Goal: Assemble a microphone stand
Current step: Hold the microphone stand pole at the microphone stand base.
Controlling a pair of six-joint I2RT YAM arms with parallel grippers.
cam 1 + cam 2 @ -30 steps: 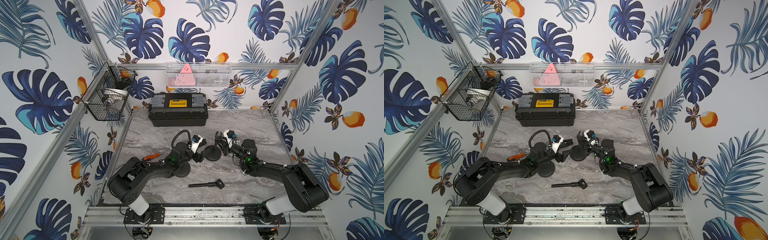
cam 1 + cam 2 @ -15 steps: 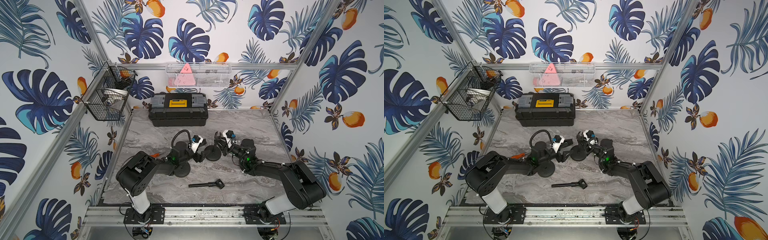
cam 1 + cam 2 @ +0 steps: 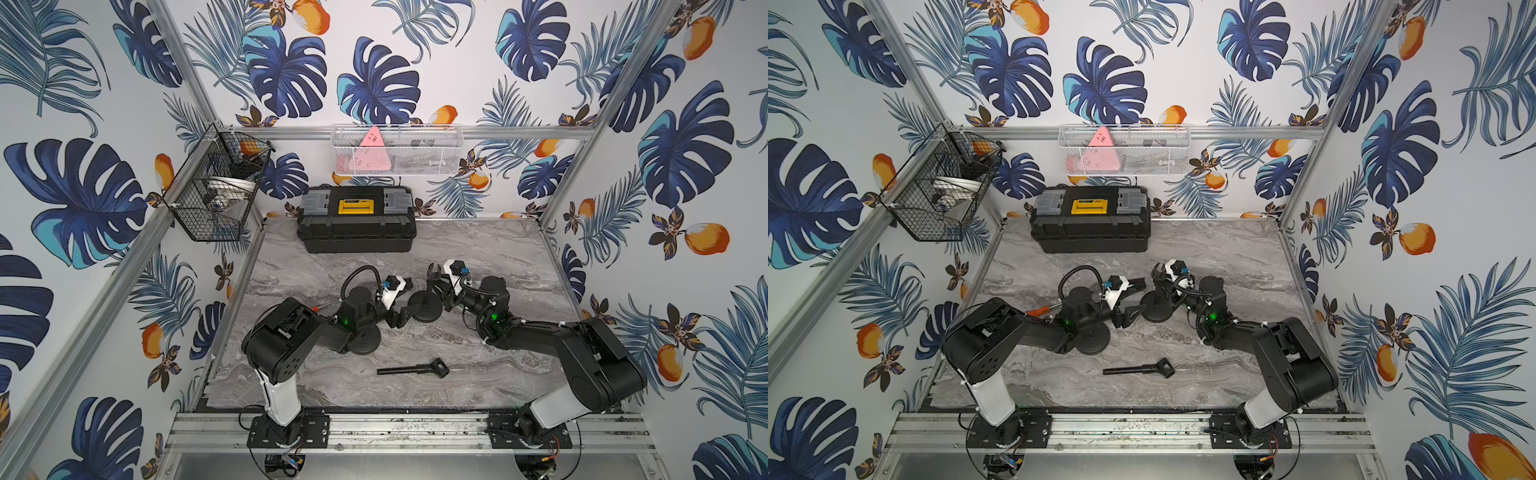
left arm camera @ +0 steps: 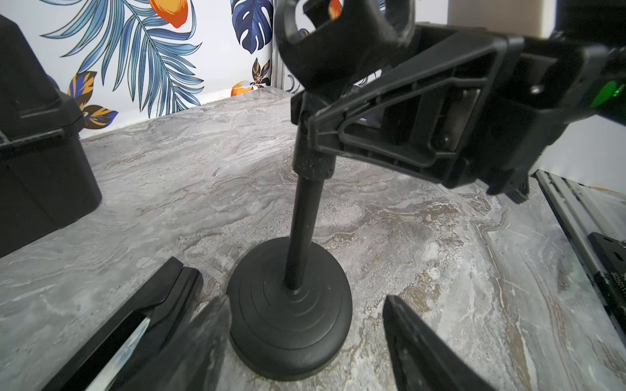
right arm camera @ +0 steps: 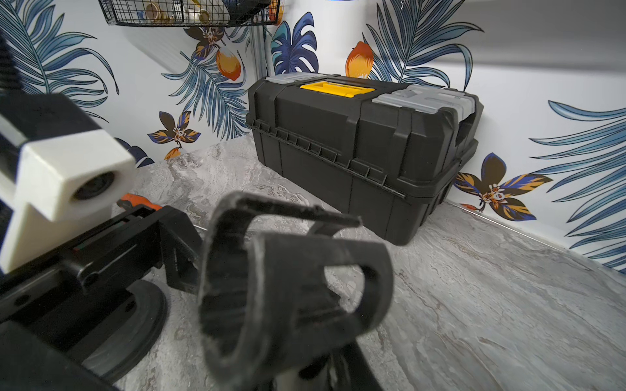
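Right gripper is clenched high on the upright microphone stand, mid-table. Left gripper is spread wide, either side of its base. One sideways tug up there could tip it. Far toolbox is shut, contents unseen. The far-wall mesh basket holds a pink triangle.

Marble tabletop. Mic stand upright mid-table on its round base, clip on top. Right gripper clamped on the stand's upper part. Left gripper with jaws apart, just beside the stand's base. Second round base partly under the left arm. Loose black rod lies flat nearer the front. Black toolbox against the back wall. Black wire basket on the side wall, white mesh basket on the back rail.
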